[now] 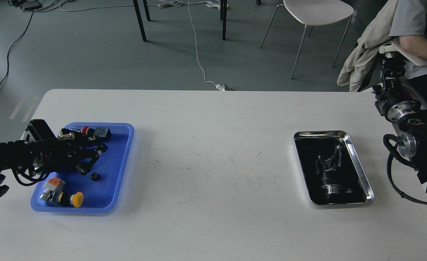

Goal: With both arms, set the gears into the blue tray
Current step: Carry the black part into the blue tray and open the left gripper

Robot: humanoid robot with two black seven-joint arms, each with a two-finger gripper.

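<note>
**Left gripper nearly shut over the blue tray, one gear lying below it**

Nearest the table's (213,224) front edge, the blue tray (121,174) is sitting by the left edge, carrying a yellow-capped push-button (76,199) and an orange-topped switch (55,182) in its near left corner. A single gear (94,176), small, black and round, is lying on the tray floor just beyond them; its teeth are too small to make out. Directly over it the left gripper (95,156) is hovering with fingers nearly shut and nothing between them, the arm partly hiding the tray's left rim. A red-capped switch (86,130) is resting at the far rim. Toward the right edge, a steel tray (358,163) is holding only a dark reflection of an arm. The right arm (405,119) is being cut off by the frame, its gripper still in view. Beyond the table, a white chair (316,12) and a seated person (419,32) are showing only partly.
</note>
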